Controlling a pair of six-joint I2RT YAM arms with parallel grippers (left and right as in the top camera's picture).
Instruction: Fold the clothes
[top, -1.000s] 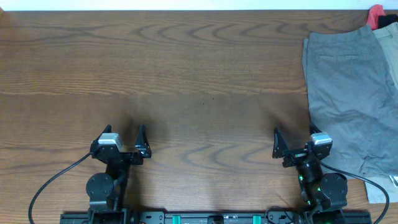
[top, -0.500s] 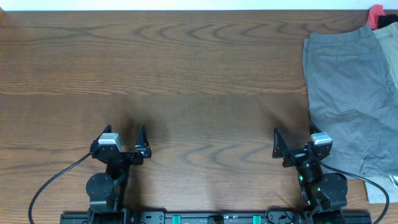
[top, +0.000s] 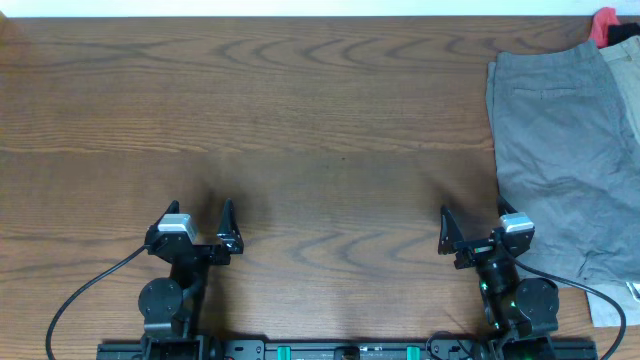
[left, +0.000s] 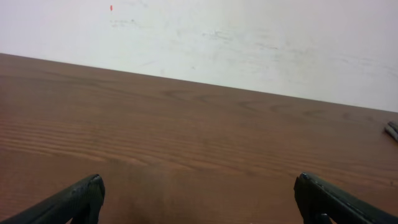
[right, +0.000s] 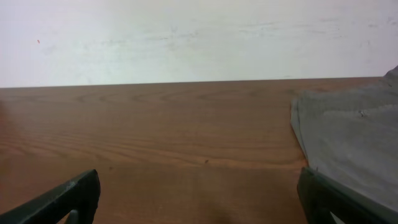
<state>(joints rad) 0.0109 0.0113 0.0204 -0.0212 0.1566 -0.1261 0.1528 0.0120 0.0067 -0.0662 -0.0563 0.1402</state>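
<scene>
Mid-grey shorts lie spread flat at the right end of the wooden table, a stitched pocket showing near the top. Their left edge also shows in the right wrist view. A paler khaki-beige garment lies under them at the far right edge. My left gripper is open and empty near the front edge at the left; in the left wrist view only bare wood lies between its fingers. My right gripper is open and empty, just left of the shorts' lower part, shown in the right wrist view.
A red item sits at the table's far right corner. A white wall stands behind the table's far edge. Black cables trail from the cameras on both grippers at the front edge.
</scene>
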